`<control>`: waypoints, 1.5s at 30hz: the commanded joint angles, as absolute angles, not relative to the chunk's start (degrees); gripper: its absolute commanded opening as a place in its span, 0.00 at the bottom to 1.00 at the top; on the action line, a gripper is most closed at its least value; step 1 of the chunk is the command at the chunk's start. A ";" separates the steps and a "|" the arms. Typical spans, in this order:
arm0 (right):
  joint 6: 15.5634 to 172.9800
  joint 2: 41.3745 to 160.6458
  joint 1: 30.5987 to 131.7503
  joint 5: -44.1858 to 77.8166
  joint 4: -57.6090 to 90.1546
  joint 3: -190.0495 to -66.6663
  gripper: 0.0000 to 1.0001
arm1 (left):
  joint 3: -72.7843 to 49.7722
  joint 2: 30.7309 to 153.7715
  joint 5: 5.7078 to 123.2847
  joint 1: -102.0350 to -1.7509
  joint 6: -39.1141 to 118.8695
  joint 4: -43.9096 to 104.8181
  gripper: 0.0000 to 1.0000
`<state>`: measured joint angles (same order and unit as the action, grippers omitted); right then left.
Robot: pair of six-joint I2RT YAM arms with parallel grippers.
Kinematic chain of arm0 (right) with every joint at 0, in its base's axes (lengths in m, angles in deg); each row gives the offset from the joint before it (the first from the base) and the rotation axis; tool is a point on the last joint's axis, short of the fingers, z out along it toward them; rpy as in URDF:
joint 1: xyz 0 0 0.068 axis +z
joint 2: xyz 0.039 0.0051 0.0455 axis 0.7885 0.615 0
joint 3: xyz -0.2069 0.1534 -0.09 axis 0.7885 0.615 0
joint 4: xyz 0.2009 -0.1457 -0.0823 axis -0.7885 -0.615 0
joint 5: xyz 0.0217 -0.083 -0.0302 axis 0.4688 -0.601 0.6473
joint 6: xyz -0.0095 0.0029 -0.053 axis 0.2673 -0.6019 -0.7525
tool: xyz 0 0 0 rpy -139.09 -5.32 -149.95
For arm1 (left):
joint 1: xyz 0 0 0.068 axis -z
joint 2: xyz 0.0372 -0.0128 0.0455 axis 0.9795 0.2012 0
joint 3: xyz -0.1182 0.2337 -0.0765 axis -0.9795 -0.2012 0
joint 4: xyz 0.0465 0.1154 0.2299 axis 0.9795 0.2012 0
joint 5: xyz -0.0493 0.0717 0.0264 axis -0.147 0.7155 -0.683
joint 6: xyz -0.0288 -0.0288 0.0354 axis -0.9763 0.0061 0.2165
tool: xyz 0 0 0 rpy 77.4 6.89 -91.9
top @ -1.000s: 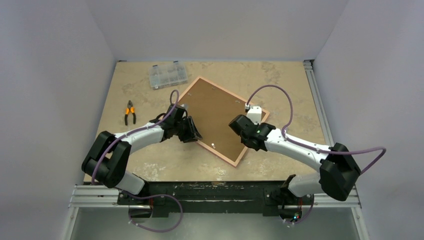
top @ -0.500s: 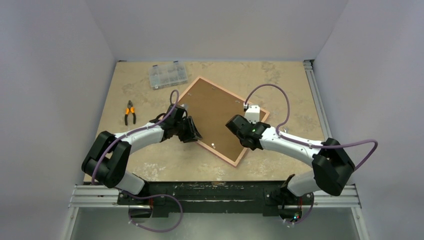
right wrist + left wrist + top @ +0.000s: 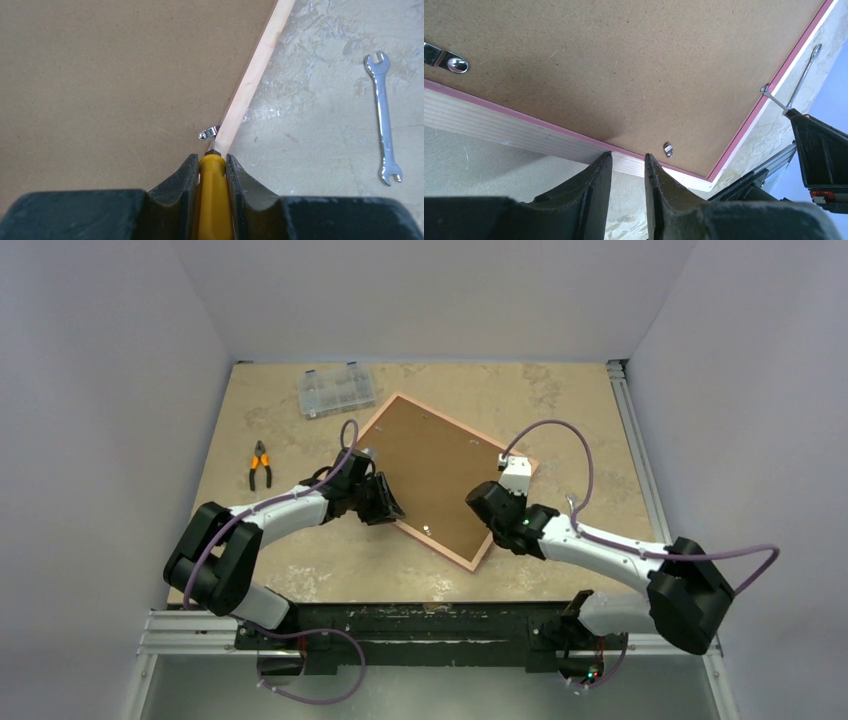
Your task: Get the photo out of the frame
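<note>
Nearest, along the front edge of the bench (image 3: 330, 570), the two arm bases, with both arms stretched in toward the frame (image 3: 499, 127). Lies flat and face down mid-bench, turned cornerwise, one corner toward the arms. Shows only the brown backing board (image 3: 435, 465) inside the pink rim. No sight of the photo, hidden by the board.

At the frame's left edge, the left gripper (image 3: 626, 162): jaws narrow, a slim gap with nothing in it, tips right up against the pale wooden side of the frame. Just ahead on the board, a small metal turn clip (image 3: 668, 149); farther along the same edge, a larger metal tab (image 3: 446, 60).

At the right edge, the right gripper (image 3: 210, 162): jaws clamped on the yellow handle of a screwdriver (image 3: 214, 200), its tip at another small metal clip (image 3: 209, 133) where board meets rim. Blocks the overhead view of that stretch of rim.

Right of the frame, on bare bench, a small silver wrench (image 3: 384, 117), apart from the rim. Farther back on the left, orange-handled pliers (image 3: 259, 465), well apart from the frame. Farthest, near the back edge, a clear plastic compartment box (image 3: 336, 390), close to the frame's far corner and not touching it.
</note>
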<state>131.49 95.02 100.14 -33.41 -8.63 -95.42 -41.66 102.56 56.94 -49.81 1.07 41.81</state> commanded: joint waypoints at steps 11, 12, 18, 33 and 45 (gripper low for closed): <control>122.53 80.93 99.60 -27.11 24.63 -76.32 0.00 | -43.68 103.77 59.52 -49.78 2.40 45.57 0.29; 122.14 80.61 99.60 -26.74 25.40 -75.95 0.00 | -43.68 103.77 59.57 -49.75 2.41 45.52 0.29; 117.77 81.64 99.60 -27.55 28.17 -75.52 0.00 | -44.50 103.75 59.66 -49.74 2.41 45.15 0.30; 115.16 99.58 100.39 -43.11 14.79 -90.57 0.00 | -45.33 103.94 60.16 -49.77 2.54 45.20 0.29; 114.29 99.24 100.76 -38.79 22.93 -87.30 0.00 | -45.88 104.85 59.91 -49.76 2.32 44.36 0.29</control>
